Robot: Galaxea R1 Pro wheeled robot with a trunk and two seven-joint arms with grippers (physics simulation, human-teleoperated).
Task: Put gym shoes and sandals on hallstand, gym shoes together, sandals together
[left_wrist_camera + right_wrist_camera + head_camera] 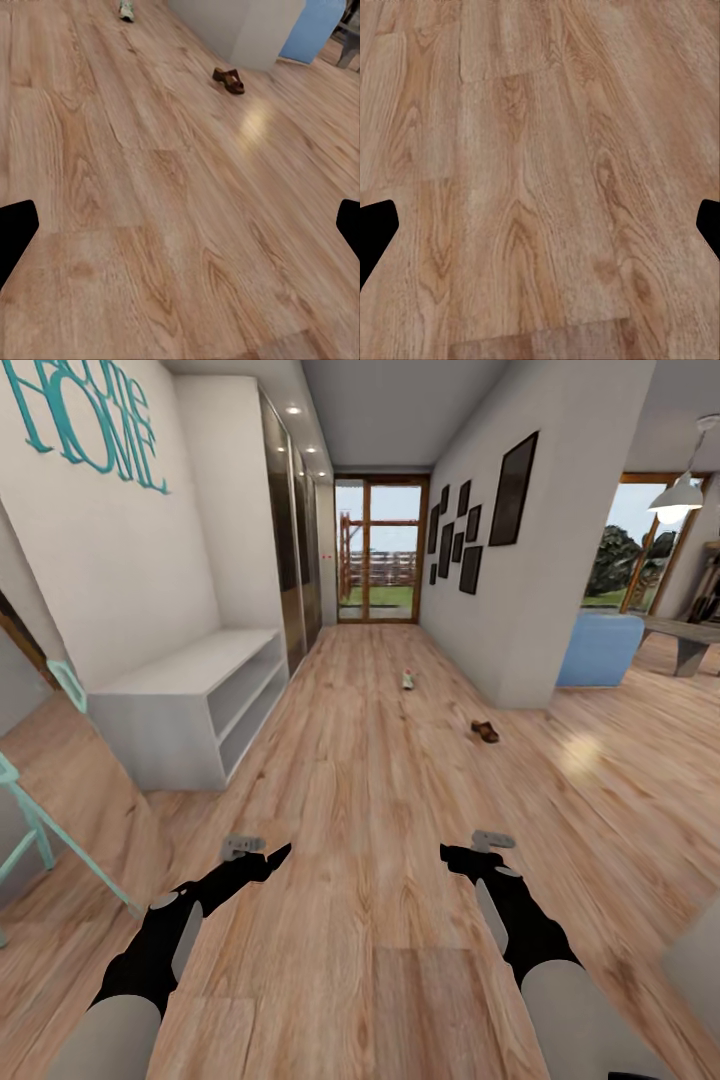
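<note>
The pale grey hallstand (190, 700) stands against the left wall, its top and shelves bare. Far down the corridor floor (360, 920) lies a cream gym shoe (407, 680), which the left wrist view catches at its edge, gym shoe (127, 10). A dark brown sandal (485, 732) rests nearer, close to the right wall's corner; the left wrist view shows the sandal (229, 79) too. My left gripper (243, 847) (180, 225) and right gripper (492, 841) (540, 225) hover low over bare planks, both open and holding nothing, well short of the shoes.
A teal stool leg (60, 840) juts in at the near left. A white wall corner (520, 660) narrows the corridor on the right, with a blue armchair (600, 648) behind it. Glass doors (378, 550) close the far end.
</note>
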